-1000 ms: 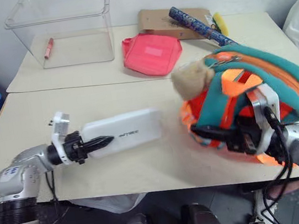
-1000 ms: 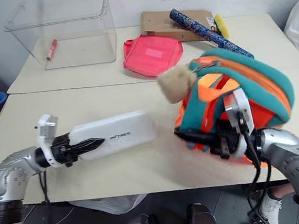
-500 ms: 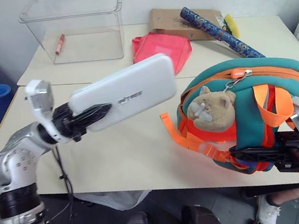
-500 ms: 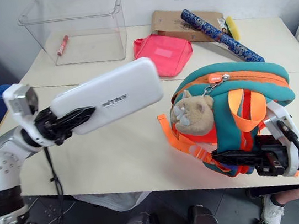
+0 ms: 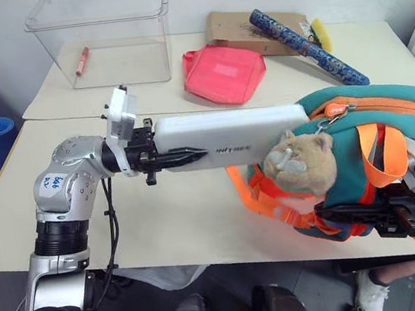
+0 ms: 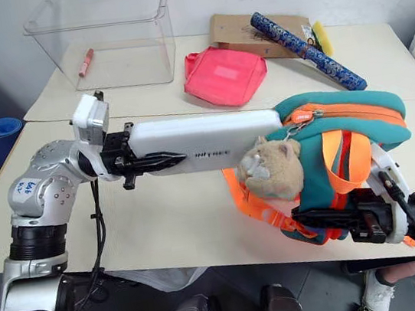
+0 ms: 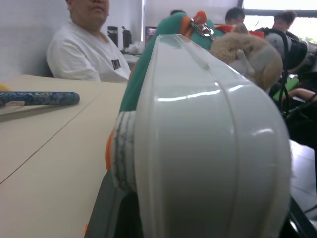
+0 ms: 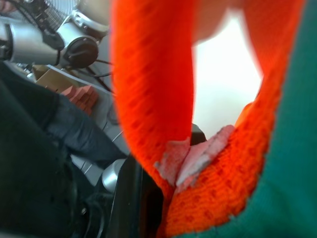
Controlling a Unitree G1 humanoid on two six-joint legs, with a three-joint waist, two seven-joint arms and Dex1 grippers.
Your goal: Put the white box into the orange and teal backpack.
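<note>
The white box (image 5: 228,135) hangs level above the table, with my left gripper (image 5: 188,152) shut on its near end. Its far end reaches the teal top of the orange and teal backpack (image 5: 372,113), beside the zip pull and just over the tan plush animal (image 5: 302,165). I cannot tell whether that end is inside the opening. The backpack lies at the table's front right. My right gripper (image 5: 336,216) is shut on its orange webbing (image 8: 148,89) low at the front. In the left wrist view the box (image 7: 208,139) runs toward the backpack (image 7: 148,59).
At the back stand a clear bin (image 5: 105,31) with a red marker (image 5: 83,61), a pink pouch (image 5: 223,72), a cardboard piece (image 5: 240,27) and a blue patterned roll (image 5: 304,45). A person in a white shirt (image 7: 84,49) sits beyond the table.
The left arm has swung the box from tilted up to level and carried it right, so its far end now meets the backpack's top. The backpack has tipped slightly lower.
</note>
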